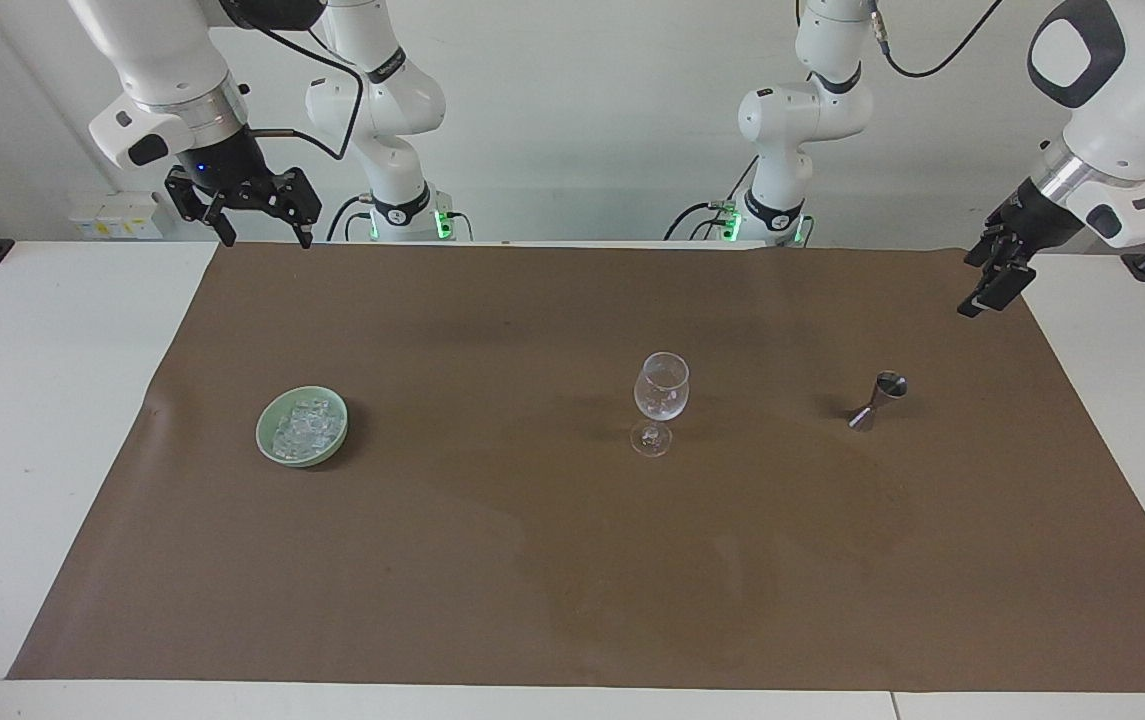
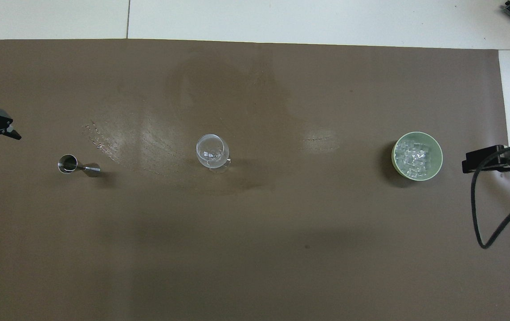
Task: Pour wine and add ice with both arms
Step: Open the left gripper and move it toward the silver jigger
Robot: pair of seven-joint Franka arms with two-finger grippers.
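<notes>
A clear wine glass [image 1: 662, 392] [image 2: 211, 150] stands upright mid-mat. Toward the left arm's end stands a small steel jigger [image 1: 877, 400] [image 2: 76, 166]. No wine shows, and the jigger's contents are hidden. Toward the right arm's end, the ice [image 1: 307, 424] [image 2: 415, 158] fills a pale green dish [image 1: 263, 440] [image 2: 439, 154]. My left gripper [image 1: 990, 287] hangs open over the mat's left-arm end, well clear of the jigger. My right gripper [image 1: 267, 241] waits open over the mat's right-arm end, well above the dish. Both hold nothing.
A brown mat [image 1: 572, 560] covers most of the white table [image 1: 42, 400]. Faint damp smears [image 2: 116, 138] mark it near the glass. A black cable [image 2: 477, 214] loops down from the right wrist at the mat's end.
</notes>
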